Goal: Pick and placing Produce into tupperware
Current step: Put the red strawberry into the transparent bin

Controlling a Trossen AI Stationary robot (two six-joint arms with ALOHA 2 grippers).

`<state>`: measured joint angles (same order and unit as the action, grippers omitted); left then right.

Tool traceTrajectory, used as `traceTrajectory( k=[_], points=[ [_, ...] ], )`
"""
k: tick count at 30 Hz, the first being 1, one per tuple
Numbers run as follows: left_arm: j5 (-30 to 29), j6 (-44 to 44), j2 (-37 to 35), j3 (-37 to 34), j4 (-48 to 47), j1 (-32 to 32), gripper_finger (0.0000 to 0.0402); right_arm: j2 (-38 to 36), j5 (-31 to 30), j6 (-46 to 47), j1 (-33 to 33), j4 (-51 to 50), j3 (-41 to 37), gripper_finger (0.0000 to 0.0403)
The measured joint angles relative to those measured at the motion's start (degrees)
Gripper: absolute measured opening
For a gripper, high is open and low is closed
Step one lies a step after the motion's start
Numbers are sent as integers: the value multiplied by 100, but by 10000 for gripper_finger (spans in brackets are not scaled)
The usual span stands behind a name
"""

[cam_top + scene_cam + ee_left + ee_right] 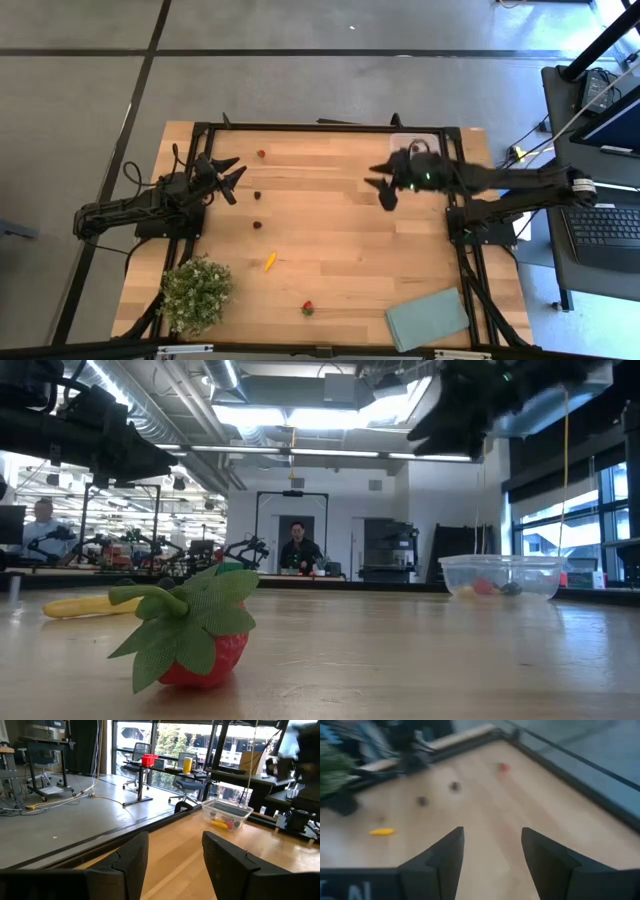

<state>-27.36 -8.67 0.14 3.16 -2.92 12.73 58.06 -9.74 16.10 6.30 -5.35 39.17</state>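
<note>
Small produce lies scattered on the wooden table: a red strawberry near the far edge, two dark berries, a yellow sliver and another strawberry near the front, lying on its side in the low view. The clear tupperware stands at the far right, partly under my right arm, with a few pieces inside. My left gripper hovers open left of the berries. My right gripper hovers open just left of the tupperware, raised above the table.
A bushy green plant stands at the near left corner. A flat grey-green rectangle lies at the near right. A black frame runs along the table's far edge. Bare wood lies between the two grippers. People show far off in the room.
</note>
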Motion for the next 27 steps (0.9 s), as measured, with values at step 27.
traceTrajectory(
  k=[27],
  points=[
    [852, -1825, 4959, 3490, -2520, 1690, 179, 35, -137, 9, -659, 3301, -1531, 201]
  ],
)
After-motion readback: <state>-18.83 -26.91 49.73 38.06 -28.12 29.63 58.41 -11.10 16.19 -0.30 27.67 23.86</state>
